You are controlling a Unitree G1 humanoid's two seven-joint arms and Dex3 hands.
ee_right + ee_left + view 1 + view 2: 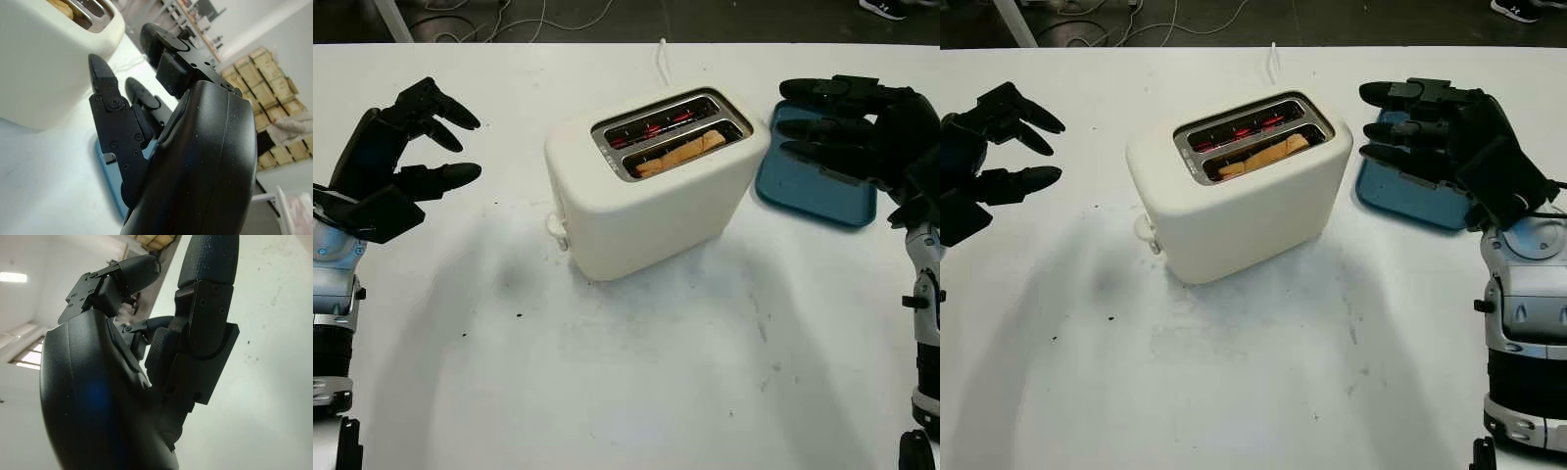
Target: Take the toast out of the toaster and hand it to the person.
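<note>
The toaster [656, 181] sits angled at the centre of the frame on the white table [607, 392], slots up, so the toast [680, 154] in the nearer slot can be reached from above. The right hand [847, 127], open, hovers at the upper right over the blue tray [808, 196], probably staged to approach; the left hand [406, 157], open too, waits at the left edge. Most of the toast is sunk inside the slot.

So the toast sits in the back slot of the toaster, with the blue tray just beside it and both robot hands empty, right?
Not quite. The toast sits in the front slot, the one nearer the robot, as the left eye view shows; the back slot holds only glowing elements. The rest holds: the blue tray lies beside the toaster, and the left hand and right hand are open.
</note>
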